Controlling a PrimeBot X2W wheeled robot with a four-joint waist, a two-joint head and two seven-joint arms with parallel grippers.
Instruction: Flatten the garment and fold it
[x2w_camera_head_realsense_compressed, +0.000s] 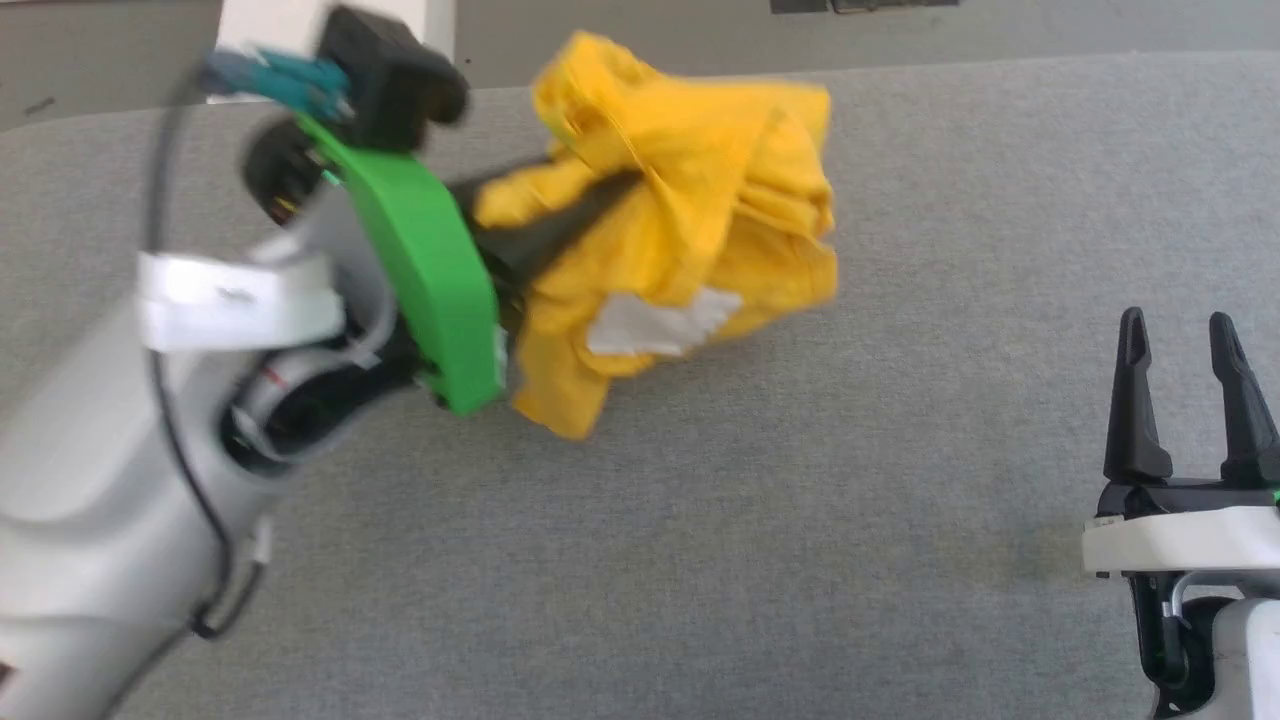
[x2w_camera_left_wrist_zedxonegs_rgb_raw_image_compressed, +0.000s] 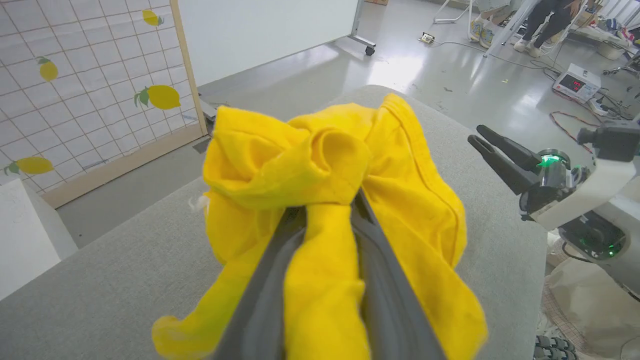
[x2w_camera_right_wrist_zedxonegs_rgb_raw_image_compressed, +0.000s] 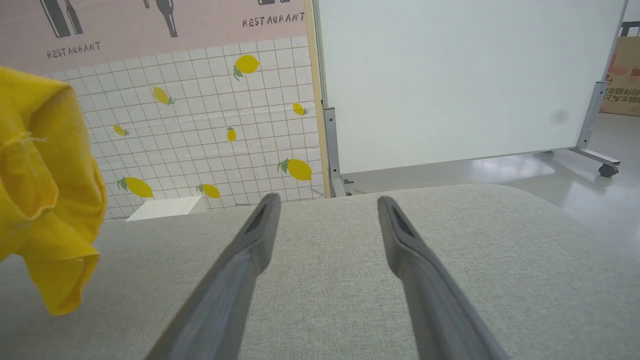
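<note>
Our left pincer (x2w_camera_left_wrist_zedxonegs_rgb_raw_image_compressed: 326, 204) clutches the bunched garment (x2w_camera_left_wrist_zedxonegs_rgb_raw_image_compressed: 300, 150); the right pincer (x2w_camera_head_realsense_compressed: 1185, 330) gapes empty. We should seize a loose edge and spread it flat.

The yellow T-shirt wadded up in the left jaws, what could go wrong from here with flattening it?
1. The T-shirt is pinched as a thick wad between the left jaws, so it may remain balled instead of spreading on the table.
2. Its layers overlap; the open right jaws, apart from it, might catch several layers at once.
3. It is held up over the table and could land in a heap.
</note>
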